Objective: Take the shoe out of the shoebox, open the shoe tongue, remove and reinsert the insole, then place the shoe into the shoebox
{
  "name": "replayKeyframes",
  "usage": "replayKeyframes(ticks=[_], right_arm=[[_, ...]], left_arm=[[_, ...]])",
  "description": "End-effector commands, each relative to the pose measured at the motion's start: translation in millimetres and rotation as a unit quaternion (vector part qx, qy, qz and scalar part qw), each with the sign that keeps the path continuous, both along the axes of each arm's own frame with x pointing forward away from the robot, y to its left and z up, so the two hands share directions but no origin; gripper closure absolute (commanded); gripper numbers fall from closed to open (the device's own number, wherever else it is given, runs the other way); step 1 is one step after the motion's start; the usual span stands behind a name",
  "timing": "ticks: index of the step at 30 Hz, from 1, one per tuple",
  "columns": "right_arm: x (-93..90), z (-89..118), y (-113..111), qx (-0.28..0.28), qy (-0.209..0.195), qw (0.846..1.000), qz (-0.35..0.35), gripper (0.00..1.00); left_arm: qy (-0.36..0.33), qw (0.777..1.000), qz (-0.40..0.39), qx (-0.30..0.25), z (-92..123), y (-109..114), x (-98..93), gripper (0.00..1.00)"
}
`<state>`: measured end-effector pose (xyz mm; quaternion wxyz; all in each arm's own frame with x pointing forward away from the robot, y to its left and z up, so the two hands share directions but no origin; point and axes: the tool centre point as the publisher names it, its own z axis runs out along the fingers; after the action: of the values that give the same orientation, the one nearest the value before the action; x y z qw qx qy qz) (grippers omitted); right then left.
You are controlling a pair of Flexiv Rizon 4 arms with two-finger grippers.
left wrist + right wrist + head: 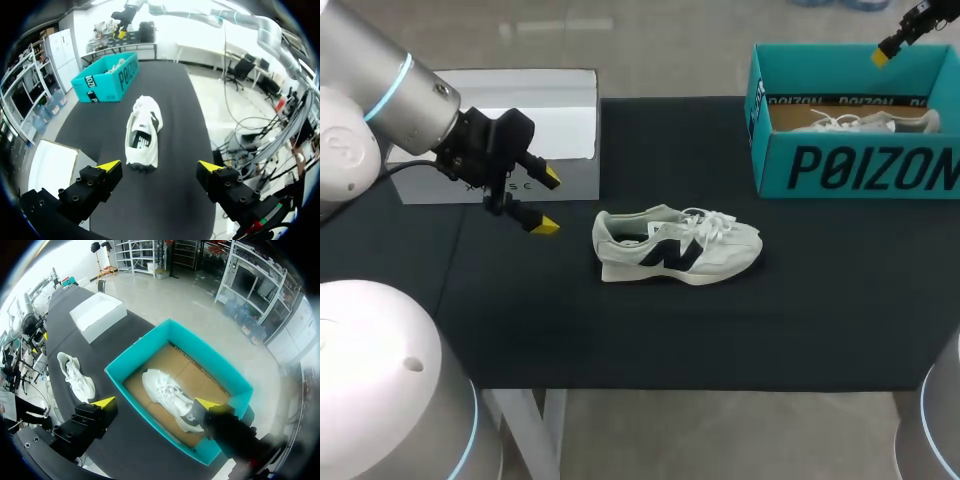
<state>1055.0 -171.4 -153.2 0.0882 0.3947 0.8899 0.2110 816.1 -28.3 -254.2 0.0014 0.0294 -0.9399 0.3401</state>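
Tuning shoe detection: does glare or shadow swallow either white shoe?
Head view: the table shoe stands clear against the black tabletop; the boxed shoe sits dimmer, half hidden behind the shoebox wall. Right wrist view: that shoe is evenly lit on brown cardboard.

The surface is a matt black, cloth-like sheet. The shoe lying on it looks like pale woven fabric with soft, suede-like panels and cord laces. The shoebox is smooth teal cardboard outside and raw brown board inside. The white box is matt card. The left arm has a satin metallic shell, and its jaws look like matt black plastic.
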Motion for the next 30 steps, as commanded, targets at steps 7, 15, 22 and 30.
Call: replayKeyframes(ticks=[7, 15, 22, 30], right_arm=[[0.4, -0.2, -0.2, 0.0, 0.0, 1.0, 0.0, 0.0], [0.4, -0.2, -0.2, 0.0, 0.0, 1.0, 0.0, 0.0], [0.4, -0.2, -0.2, 0.0, 0.0, 1.0, 0.0, 0.0], [0.4, -0.2, -0.2, 0.0, 0.0, 1.0, 0.0, 0.0]], left_arm=[[0.0, 1.0, 0.0, 0.001, -0.7, -0.8, 0.9, 0.0], [0.0, 1.0, 0.0, 0.001, -0.7, -0.8, 0.9, 0.0], [0.0, 1.0, 0.0, 0.001, -0.7, -0.8, 0.9, 0.0], [-0.02, 0.999, 0.014, -0.043, -13.7, 1.8, 3.9, 0.0]])
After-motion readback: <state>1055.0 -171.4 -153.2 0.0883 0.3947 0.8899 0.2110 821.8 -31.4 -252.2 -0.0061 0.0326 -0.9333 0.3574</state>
